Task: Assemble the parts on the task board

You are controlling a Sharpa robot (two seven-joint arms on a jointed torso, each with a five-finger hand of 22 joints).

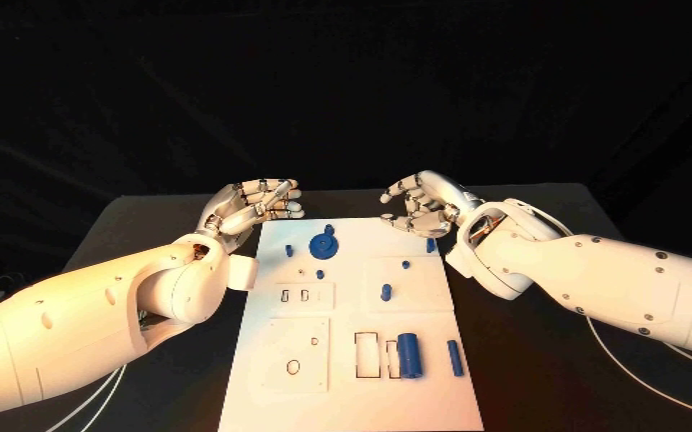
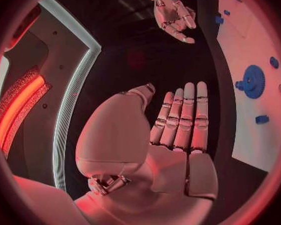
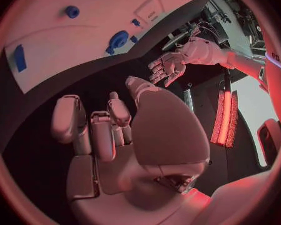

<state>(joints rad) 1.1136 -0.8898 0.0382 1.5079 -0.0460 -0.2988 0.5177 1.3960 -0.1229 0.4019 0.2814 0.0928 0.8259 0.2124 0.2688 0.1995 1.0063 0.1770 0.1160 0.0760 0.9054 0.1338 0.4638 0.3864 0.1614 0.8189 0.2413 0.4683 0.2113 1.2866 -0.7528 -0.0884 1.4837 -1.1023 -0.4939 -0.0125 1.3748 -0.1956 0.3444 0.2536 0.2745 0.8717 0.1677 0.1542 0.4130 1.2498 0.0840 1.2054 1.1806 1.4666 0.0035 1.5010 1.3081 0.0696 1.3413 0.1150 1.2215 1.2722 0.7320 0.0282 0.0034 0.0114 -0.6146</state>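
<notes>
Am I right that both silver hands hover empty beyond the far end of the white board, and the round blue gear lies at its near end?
Not quite: the head view shows the round blue gear at the white board's far end, close to the empty left hand and right hand.

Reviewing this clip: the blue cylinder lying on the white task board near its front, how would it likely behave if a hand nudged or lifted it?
The blue cylinder lies on its side on the white task board, so a sideways nudge would probably roll it. It looks like smooth, rigid plastic, likely stiff and light, perhaps slippery between metal fingers. Both the left hand and right hand hover empty at the far end.
</notes>
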